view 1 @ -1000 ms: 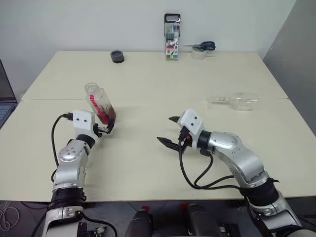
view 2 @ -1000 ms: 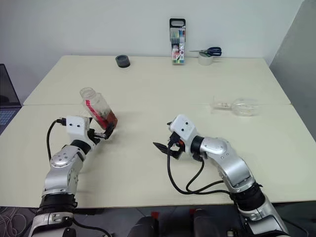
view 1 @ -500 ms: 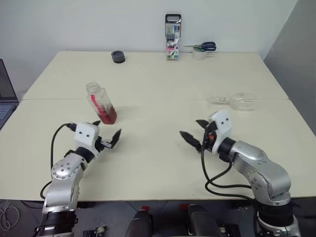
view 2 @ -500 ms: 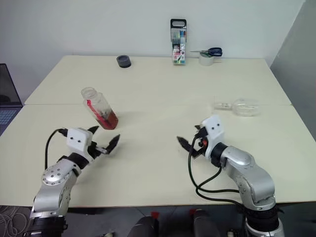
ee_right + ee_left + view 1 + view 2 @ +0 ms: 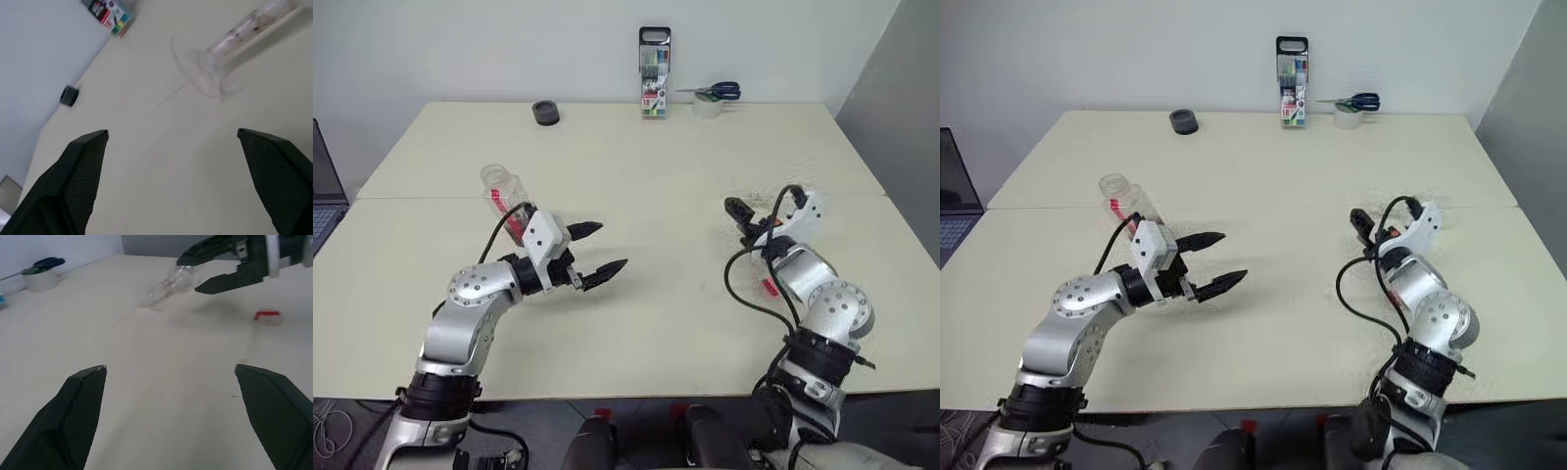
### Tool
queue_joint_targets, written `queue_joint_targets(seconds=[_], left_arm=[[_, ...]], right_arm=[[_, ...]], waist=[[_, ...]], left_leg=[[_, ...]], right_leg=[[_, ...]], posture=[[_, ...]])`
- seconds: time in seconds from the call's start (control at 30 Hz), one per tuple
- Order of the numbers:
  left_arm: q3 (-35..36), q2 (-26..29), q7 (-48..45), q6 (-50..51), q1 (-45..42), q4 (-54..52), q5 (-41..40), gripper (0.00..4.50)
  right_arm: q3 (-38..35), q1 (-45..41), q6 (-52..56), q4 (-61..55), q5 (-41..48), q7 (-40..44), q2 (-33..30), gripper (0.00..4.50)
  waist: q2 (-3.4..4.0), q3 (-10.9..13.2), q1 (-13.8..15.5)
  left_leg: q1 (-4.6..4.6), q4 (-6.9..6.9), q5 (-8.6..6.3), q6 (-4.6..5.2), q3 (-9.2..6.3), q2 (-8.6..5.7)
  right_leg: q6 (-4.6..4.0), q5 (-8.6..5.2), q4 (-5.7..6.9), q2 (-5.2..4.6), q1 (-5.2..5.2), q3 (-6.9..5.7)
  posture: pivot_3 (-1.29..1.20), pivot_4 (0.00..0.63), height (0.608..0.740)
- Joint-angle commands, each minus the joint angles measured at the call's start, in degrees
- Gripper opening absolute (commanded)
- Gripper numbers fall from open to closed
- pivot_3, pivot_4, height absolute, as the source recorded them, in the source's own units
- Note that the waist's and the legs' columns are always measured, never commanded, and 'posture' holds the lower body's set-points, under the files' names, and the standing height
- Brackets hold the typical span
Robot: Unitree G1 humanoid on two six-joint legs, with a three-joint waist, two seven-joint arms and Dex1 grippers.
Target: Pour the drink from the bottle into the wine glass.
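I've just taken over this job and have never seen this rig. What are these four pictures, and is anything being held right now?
It is a humanoid robot with two arms, each ending in a two-finger gripper. The two wide pictures come from cameras on its head, looking down over a table. The other two come from cameras on each wrist, looking along that gripper's fingers. The left gripper and the right gripper are both open and hold nothing. The bottle stands uncapped behind the left arm, and its red cap lies near the right arm. The wine glass lies on its side just ahead of the right gripper. At the far edge are a marker case, scissors and a black disc.
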Motion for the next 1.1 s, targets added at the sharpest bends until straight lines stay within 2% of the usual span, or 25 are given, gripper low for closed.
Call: queue_joint_targets(seconds=[0.03,0.37,0.57,0.97,1.1], left_arm=[[-0.58,0.58,-2.77,-0.84,-4.1,1.48,-0.37,4.48],[-2.07,0.18,-5.69,-3.29,-7.74,4.64,0.99,4.48],[-2.02,0.05,-6.1,-3.93,-7.85,5.07,1.54,4.48],[-2.63,0.04,-6.56,-4.06,-7.57,4.55,1.98,4.48],[-2.7,0.06,-6.71,-4.26,-7.57,4.56,2.42,4.5]], right_arm=[[-1.03,-5.05,-7.29,6.72,2.57,-2.15,0.75,4.5],[-2.39,-12.97,-22.3,28.53,4.33,-1.14,-5.15,4.5],[-2.17,-15.85,-28.65,37.6,5.15,0.15,-7.51,4.5],[-6.05,-26.25,-42.95,65.07,7.01,7.81,-14.73,4.5],[-7.39,-28.29,-46.17,71.34,7.52,9.17,-16.48,3.66]], waist=[[0.03,0.02,-0.1],[0.09,0.05,-0.8],[0.1,0.06,-1.35],[0.12,0.07,-1.66],[0.12,0.07,-1.66]], left_leg=[[0.0,0.0,0.0,0.01,0.0,0.0],[0.0,-0.08,0.01,0.02,0.04,-0.03],[0.01,-0.1,0.01,0.02,0.06,0.0],[0.04,-0.19,0.01,0.02,0.15,-0.01],[0.07,-0.31,0.02,0.02,0.17,0.0]], right_leg=[[0.0,0.0,0.0,0.01,-0.01,0.0],[-0.01,0.01,-0.01,-0.02,-0.02,0.04],[-0.01,0.01,-0.01,-0.01,-0.03,0.06],[-0.01,0.01,-0.05,-0.01,-0.04,0.13],[-0.01,0.01,-0.07,-0.02,-0.04,0.15]], posture=[[0.0,0.15,0.74],[0.0,0.15,0.74],[0.0,0.15,0.74],[0.0,0.15,0.74],[0.0,0.15,0.74]])
